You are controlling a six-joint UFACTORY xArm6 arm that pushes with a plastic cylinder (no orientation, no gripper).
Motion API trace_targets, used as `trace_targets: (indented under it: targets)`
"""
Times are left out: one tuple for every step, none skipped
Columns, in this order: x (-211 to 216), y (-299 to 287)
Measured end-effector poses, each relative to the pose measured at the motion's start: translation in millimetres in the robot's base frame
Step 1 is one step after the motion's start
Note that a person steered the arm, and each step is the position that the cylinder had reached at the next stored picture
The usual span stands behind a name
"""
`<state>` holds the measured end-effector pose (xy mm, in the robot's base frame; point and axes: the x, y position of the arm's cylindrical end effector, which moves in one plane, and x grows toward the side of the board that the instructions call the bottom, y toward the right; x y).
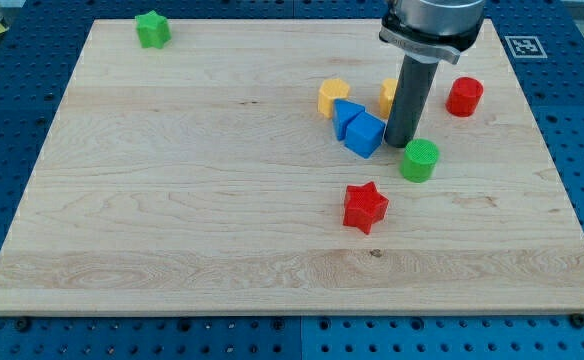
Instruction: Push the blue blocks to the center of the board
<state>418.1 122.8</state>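
Two blue blocks sit together right of the board's middle: a blue cube (365, 134) and a smaller blue block (345, 113) touching it at its upper left. My rod comes down from the view's top, and my tip (402, 144) rests on the board right beside the blue cube's right side. I cannot tell if it touches the cube.
A yellow block (333, 96) lies just above the blue blocks and another yellow block (388, 97) is partly hidden behind the rod. A green cylinder (419, 160) sits by my tip's lower right. A red cylinder (464, 96), a red star (365, 207) and a green star (153, 29) lie farther off.
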Motion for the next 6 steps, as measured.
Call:
trace_targets:
  targets:
    - [-10.4, 0.0]
    - [2.4, 2.5]
    - [7.6, -9.3]
    - [1.3, -41.6]
    - [1.3, -63.0]
    - [2.7, -70.0]
